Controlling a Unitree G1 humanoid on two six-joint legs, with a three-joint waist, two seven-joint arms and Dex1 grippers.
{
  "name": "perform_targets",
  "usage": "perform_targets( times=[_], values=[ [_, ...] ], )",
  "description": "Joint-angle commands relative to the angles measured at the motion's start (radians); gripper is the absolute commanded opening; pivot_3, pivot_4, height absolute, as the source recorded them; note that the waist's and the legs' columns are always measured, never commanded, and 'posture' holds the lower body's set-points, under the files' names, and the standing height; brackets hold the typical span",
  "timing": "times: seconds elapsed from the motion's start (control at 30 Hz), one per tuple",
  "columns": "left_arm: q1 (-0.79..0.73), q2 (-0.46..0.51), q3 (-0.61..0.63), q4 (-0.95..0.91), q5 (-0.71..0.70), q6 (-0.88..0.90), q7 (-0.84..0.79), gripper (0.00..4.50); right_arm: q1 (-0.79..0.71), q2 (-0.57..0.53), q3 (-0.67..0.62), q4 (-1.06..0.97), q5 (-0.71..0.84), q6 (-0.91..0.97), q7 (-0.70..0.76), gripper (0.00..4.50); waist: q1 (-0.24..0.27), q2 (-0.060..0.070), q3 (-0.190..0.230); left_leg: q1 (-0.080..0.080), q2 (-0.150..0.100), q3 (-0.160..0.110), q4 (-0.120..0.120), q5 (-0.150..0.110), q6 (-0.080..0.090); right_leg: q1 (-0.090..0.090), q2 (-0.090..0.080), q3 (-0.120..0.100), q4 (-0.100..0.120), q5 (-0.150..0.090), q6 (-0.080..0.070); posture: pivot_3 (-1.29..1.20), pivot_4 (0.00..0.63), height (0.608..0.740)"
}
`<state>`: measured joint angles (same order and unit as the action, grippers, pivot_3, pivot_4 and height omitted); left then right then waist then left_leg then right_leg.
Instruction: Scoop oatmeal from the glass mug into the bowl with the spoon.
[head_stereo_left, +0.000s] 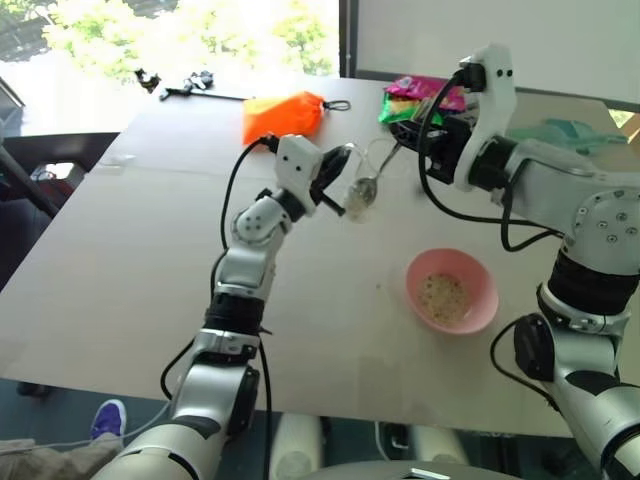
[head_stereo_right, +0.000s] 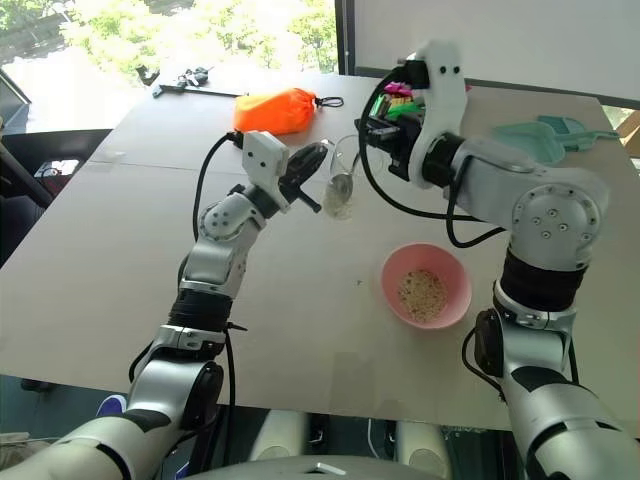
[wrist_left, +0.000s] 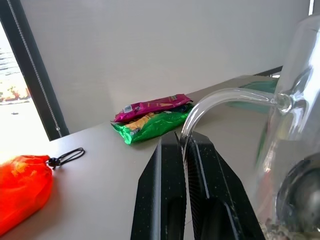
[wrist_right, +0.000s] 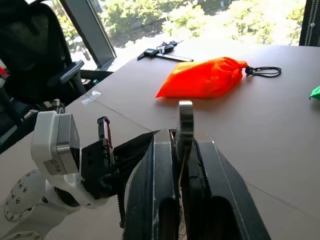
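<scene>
The glass mug hangs tilted above the table, and my left gripper is shut on its curved handle. A little pale oatmeal lies at the mug's bottom. The silver spoon has its oval end down inside the mug. My right gripper, on the mug's far right side, is shut on the spoon's thin handle. The pink bowl sits on the table at near right, with a small heap of oatmeal inside it.
An orange drawstring bag lies beyond the mug, with green and pink snack packets to its right. A teal dustpan sits at the far right. Black tools lie at the far left corner.
</scene>
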<state>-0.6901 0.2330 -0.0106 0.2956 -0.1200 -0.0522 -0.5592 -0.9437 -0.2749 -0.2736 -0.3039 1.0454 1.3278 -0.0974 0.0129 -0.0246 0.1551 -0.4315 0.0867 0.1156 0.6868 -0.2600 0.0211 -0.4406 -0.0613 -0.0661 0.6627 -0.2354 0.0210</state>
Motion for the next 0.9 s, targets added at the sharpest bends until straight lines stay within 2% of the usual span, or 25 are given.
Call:
perform_targets(
  times=[0.03,0.2,0.4,0.67,0.9],
  values=[
    [-0.005,-0.008,-0.016,-0.027,0.001,-0.018,-0.001,0.09,-0.041,0.018,-0.108,0.005,0.127,0.023,-0.077,0.00,0.000,0.000,0.000,0.000,0.000,0.000,0.000,0.000,0.000,0.000,0.000,0.000,0.000,0.000,0.000,0.00,0.150,0.740],
    [-0.005,-0.012,-0.020,-0.022,0.001,-0.016,-0.004,0.09,-0.035,0.003,-0.190,0.049,0.273,0.014,-0.211,0.00,-0.001,0.000,0.000,0.000,0.000,0.000,0.000,0.000,0.000,0.000,0.000,0.000,0.000,0.000,0.000,0.00,0.150,0.740],
    [-0.003,-0.016,-0.026,-0.026,-0.008,-0.006,-0.014,0.09,0.012,-0.063,-0.224,0.084,0.484,-0.059,-0.377,0.00,-0.001,0.000,0.000,0.000,0.000,0.000,0.000,0.000,0.000,0.000,0.000,0.000,0.000,0.000,0.000,0.00,0.150,0.740],
    [0.012,-0.027,-0.034,-0.050,-0.027,0.032,-0.034,0.09,0.137,-0.192,-0.165,0.063,0.754,-0.254,-0.564,0.00,-0.004,0.000,0.000,0.000,0.000,0.000,0.000,0.000,0.000,0.000,0.000,0.001,0.000,0.000,0.000,0.00,0.150,0.740],
    [0.009,-0.038,-0.038,-0.050,-0.027,0.043,-0.042,0.09,0.223,-0.281,-0.116,0.030,0.901,-0.415,-0.636,0.00,-0.005,0.000,0.000,0.001,0.000,0.000,-0.001,0.000,0.000,0.000,0.000,0.001,0.000,0.000,0.000,0.00,0.150,0.740]
  ],
)
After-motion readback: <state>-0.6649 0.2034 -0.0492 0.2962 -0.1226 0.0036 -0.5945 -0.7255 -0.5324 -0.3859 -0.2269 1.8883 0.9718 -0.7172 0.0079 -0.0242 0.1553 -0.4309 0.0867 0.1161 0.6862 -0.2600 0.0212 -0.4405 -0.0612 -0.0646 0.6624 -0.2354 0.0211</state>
